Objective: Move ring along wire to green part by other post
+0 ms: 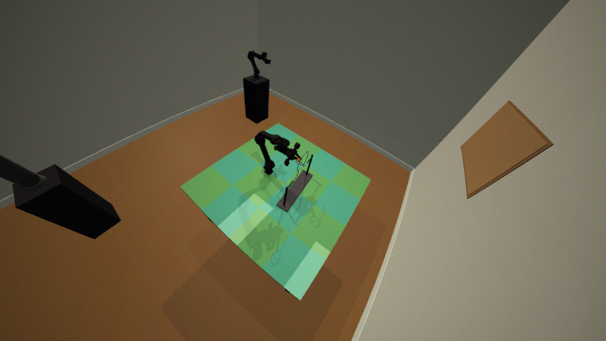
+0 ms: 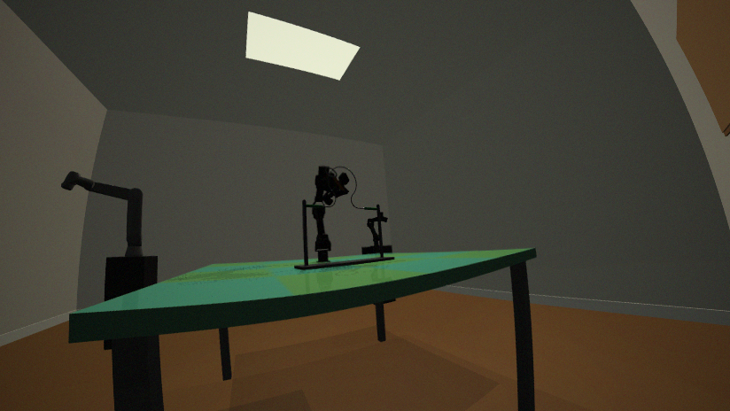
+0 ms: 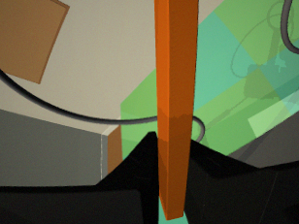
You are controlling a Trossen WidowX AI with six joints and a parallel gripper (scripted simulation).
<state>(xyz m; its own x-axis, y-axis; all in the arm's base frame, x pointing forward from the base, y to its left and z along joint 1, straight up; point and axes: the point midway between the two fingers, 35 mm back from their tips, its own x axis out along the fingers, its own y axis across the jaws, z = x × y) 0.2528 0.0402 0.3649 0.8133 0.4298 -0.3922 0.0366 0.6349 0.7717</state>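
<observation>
My gripper (image 1: pixel 299 159) (image 3: pixel 160 138) is shut on the orange handle (image 1: pixel 298 159) (image 3: pixel 178 72), which runs up out of the wrist view. It is held high beside the far post (image 1: pixel 309 164), which is the right post in the exterior view. The ring at the handle is too small and dark to tell apart from the wire; whether the wire passes through it cannot be told. The wire (image 2: pixel 355 184) (image 3: pixel 73 115) arches high between a green part (image 2: pixel 314 205) at that post and a green part (image 2: pixel 371 208) at the other post (image 2: pixel 379 235) (image 1: pixel 285 197). In the wrist view the wire passes behind the handle.
The posts stand on a dark base (image 1: pixel 295 191) (image 2: pixel 345 263) on the green-and-teal checkered table (image 1: pixel 203 181) (image 2: pixel 408 285). The arm (image 1: pixel 263 150) stands behind the base. Other arms stand on black pedestals (image 1: pixel 256 101) (image 1: pixel 63 207) away from the table.
</observation>
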